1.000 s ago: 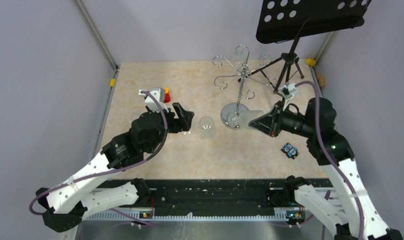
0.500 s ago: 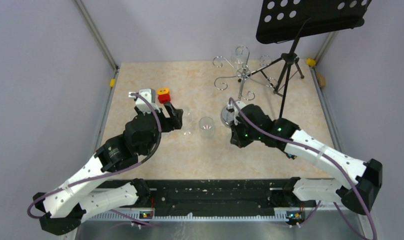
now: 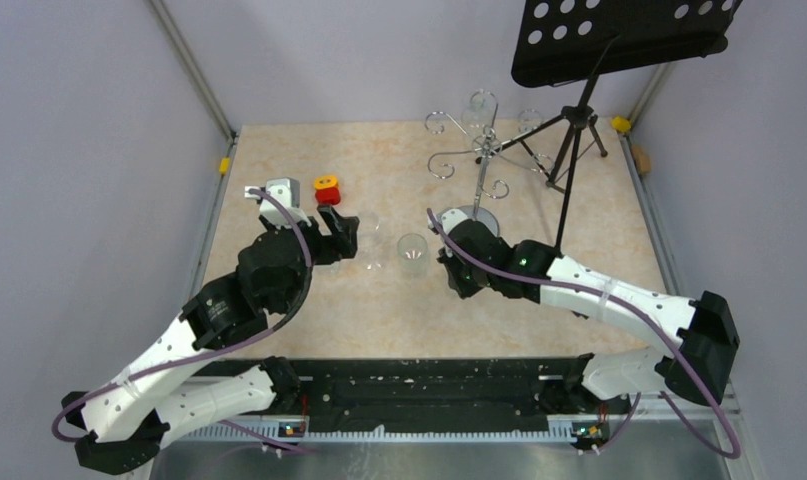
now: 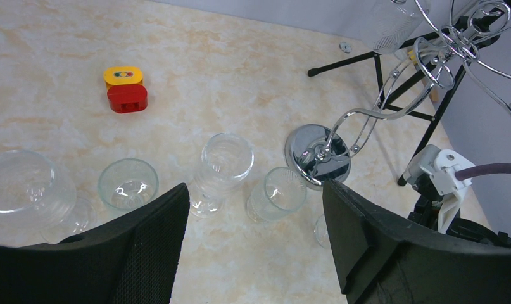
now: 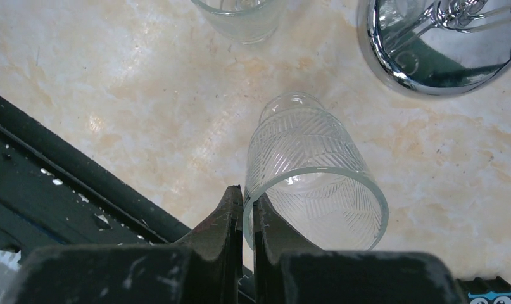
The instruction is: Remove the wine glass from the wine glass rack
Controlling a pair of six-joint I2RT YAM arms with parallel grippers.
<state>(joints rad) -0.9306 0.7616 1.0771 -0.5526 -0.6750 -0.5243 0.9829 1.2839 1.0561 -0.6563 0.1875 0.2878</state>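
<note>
One wine glass rack (image 3: 476, 222) stands on the table (image 3: 309, 150) just in front of one black music stand (image 3: 619, 40). One wine glass (image 4: 392, 28) hangs bowl-down from a far loop of the rack, high above the chrome base.

The left wrist view shows four glasses standing apart on the table: a wide stemmed glass, a low glass (image 4: 128, 183), a stemmed glass (image 4: 226, 158) and a tumbler (image 4: 275, 193). Each is clear through to its bottom. Two blocks lie touching, a yellow block (image 4: 123, 75) behind a red block (image 4: 127, 98).

The left gripper (image 4: 256, 190) hovers with its jaws spread wide, gripping nothing. The right gripper (image 5: 247, 202) is pinched narrow on the rim of a fifth glass, a patterned glass (image 5: 316, 158), beside the rack's base.
</note>
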